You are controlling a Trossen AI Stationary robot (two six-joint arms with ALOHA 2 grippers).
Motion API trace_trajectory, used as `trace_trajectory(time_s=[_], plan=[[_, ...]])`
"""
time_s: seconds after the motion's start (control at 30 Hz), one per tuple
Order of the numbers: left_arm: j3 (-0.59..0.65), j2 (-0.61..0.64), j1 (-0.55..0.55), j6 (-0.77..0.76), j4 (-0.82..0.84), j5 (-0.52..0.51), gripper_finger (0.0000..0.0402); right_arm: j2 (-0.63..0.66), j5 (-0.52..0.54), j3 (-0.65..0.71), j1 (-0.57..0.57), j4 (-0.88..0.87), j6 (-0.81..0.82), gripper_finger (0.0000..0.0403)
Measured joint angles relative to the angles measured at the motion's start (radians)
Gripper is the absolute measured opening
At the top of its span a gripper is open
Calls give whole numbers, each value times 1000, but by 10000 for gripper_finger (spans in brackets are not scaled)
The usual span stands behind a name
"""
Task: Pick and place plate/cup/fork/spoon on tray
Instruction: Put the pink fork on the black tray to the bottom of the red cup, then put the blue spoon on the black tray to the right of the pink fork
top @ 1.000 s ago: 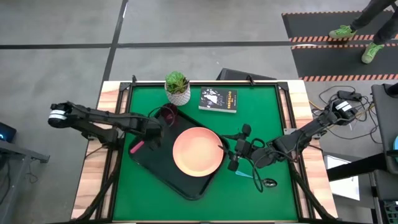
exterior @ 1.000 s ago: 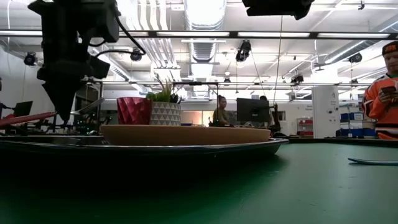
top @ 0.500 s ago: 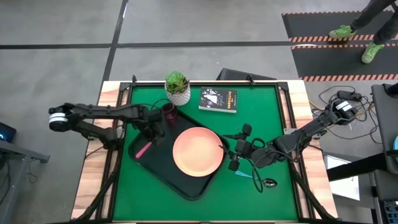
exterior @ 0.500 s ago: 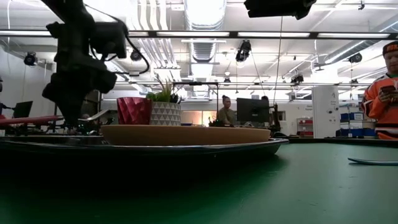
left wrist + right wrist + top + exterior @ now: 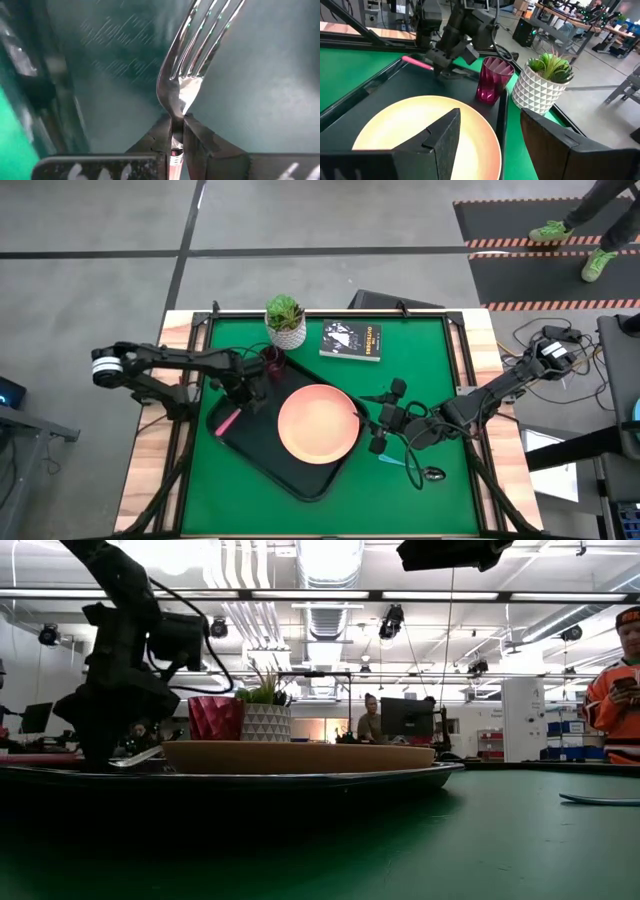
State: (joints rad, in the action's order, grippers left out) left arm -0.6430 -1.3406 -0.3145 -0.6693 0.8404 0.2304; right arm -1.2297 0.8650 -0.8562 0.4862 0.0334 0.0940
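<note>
The black tray (image 5: pixel 262 448) lies on the green table. On it rest the peach plate (image 5: pixel 318 423) and, in its far corner, the dark red cup (image 5: pixel 272 360), standing upright. My left gripper (image 5: pixel 245 392) is low over the tray's left part, shut on the pink-handled fork (image 5: pixel 228 420). The fork also shows in the right wrist view (image 5: pixel 417 62). My right gripper (image 5: pixel 373 430) is open and empty at the plate's right edge. The blue-handled spoon (image 5: pixel 410 464) lies on the table to the right of the tray. My left gripper pinches the fork's metal neck (image 5: pixel 175 120), just behind the tines, between its two fingers. The fingers come from above, slanting, and lie across the fork. The fork is about level and low over the tray, tines (image 5: pixel 200 40) toward the cup and pink handle (image 5: pixel 226 422) toward the table's near left. I cannot tell whether the tines touch the tray.
A white pot with a green plant (image 5: pixel 286 320) and a small black book (image 5: pixel 352 340) stand at the table's far edge. A person in orange (image 5: pixel 615 690) stands beyond the table in the low view. Bare green table lies near the front edge.
My left gripper has gone down toward the tray, still shut on the fork. The fork has come down with it and stays about level.
</note>
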Motion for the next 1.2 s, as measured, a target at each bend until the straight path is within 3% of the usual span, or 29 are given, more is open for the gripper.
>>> trace_trajectory(time_s=[0.37,0.53,0.9,1.2], plan=[[0,-20,-11,-5,-77,-9,15,0,0,0,0,0,1,196],[0,-20,-22,-23,-77,-68,16,0,0,0,0,0,1,196],[0,-20,-22,29,-73,-72,69,0,0,0,0,0,1,196],[-38,44,7,56,10,13,79,0,0,0,0,0,3,196]])
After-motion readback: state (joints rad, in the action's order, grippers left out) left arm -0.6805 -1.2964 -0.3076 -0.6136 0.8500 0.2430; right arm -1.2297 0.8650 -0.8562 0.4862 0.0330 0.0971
